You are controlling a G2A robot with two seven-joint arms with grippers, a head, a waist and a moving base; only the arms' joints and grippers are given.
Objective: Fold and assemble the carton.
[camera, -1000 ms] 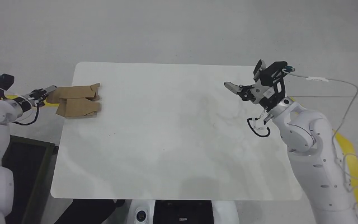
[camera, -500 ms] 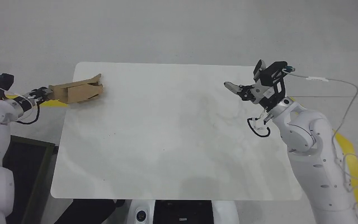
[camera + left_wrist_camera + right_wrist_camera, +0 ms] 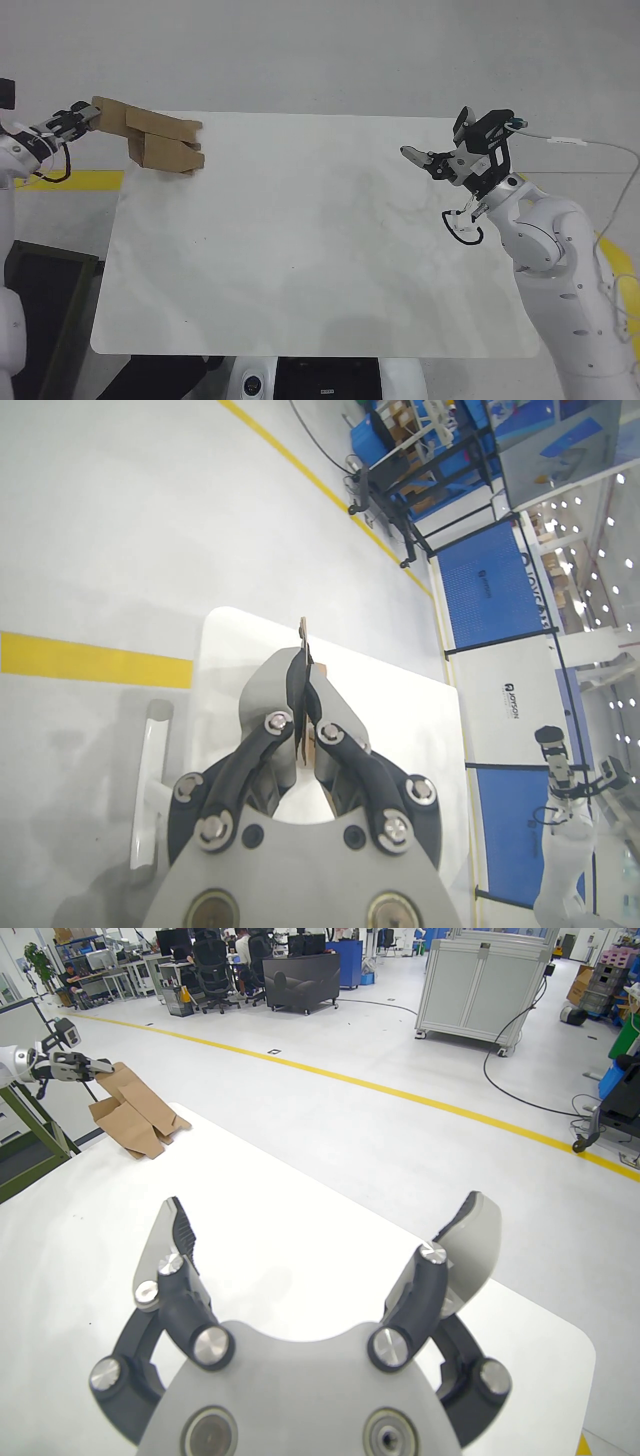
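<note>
Now left claw point(image 3: 82, 117) clenched on edge of flat carton point(image 3: 165, 145); carton swings up, hangs in front of claw over table point(image 3: 300, 250) corner; right claw point(image 3: 325, 1220) open, empty, far off; folding likely comes next.

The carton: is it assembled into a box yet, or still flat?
Still flat, unassembled. The carton hangs as a creased sheet, pinched at one edge by the left end effector; its flaps form no box.

White tabletop point(image 3: 320, 260) under me, pale glossy floor point(image 3: 350, 1038) all round. A yellow line point(image 3: 400, 1094) sweeps across it; black office chairs point(image 3: 215, 958) far off, a grey cabinet point(image 3: 475, 983), blue screens point(image 3: 480, 585).
</note>
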